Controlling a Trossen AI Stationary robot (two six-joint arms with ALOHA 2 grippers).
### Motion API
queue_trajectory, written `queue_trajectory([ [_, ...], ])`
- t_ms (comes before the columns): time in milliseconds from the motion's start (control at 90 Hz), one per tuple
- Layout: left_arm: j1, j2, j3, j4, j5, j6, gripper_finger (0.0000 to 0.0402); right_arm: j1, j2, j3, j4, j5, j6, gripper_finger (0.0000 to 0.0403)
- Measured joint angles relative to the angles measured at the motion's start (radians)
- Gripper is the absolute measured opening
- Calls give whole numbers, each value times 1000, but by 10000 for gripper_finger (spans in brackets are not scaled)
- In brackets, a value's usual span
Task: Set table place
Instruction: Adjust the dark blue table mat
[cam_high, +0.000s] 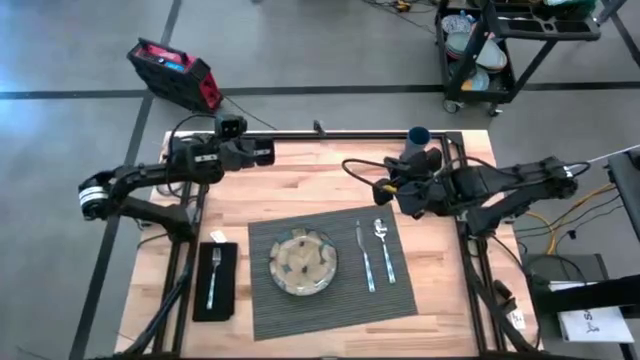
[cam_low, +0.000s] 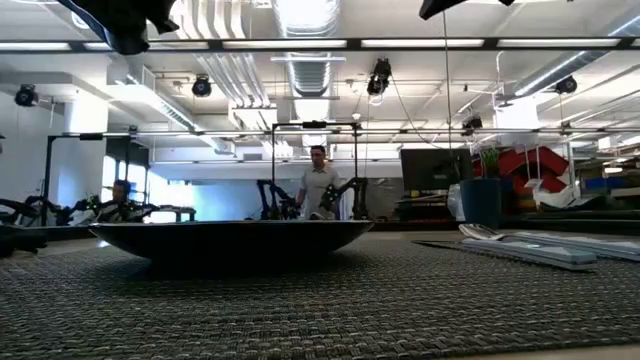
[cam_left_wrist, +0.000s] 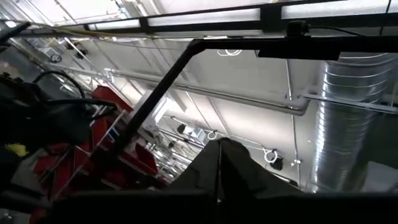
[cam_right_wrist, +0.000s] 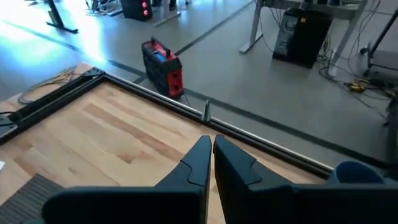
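Note:
The dark ribbed placemat (cam_high: 330, 300) lies on the wooden table (cam_high: 300, 190) near its front edge. On the mat are a round silvery plate (cam_high: 303, 262), a knife (cam_high: 365, 258) and a spoon (cam_high: 383, 248). A black napkin (cam_high: 228, 285) lies left of the mat with a fork (cam_high: 213, 275) on it. A dark blue cup (cam_high: 419, 136) stands at the far edge. My left gripper (cam_high: 265, 152) hovers shut over the far left part, tipped upward. My right gripper (cam_high: 383, 190) hovers shut above the far right part, between cup and spoon; its wrist view shows the cup (cam_right_wrist: 354, 171).
A red case (cam_high: 175, 75) lies on the floor beyond the far left corner, and a cart (cam_high: 510, 40) stands beyond the far right. In the low view a person (cam_low: 318, 185) stands in the room behind the plate (cam_low: 235, 238). Bare wood lies between the mat and the far rail.

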Motion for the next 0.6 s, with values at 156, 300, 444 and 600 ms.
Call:
queue_trajectory([
  [156,-17,-4,0,0,5,-48,0,0,0,0,0,0,-37,2],
  [300,-21,-4,0,0,5,-48,0,0,0,0,1,0,-41,2],
  [444,-21,-5,0,0,5,-48,0,0,0,0,12,0,-41,2],
  [600,-26,-10,0,0,5,-48,0,0,0,0,16,0,-41,2],
])
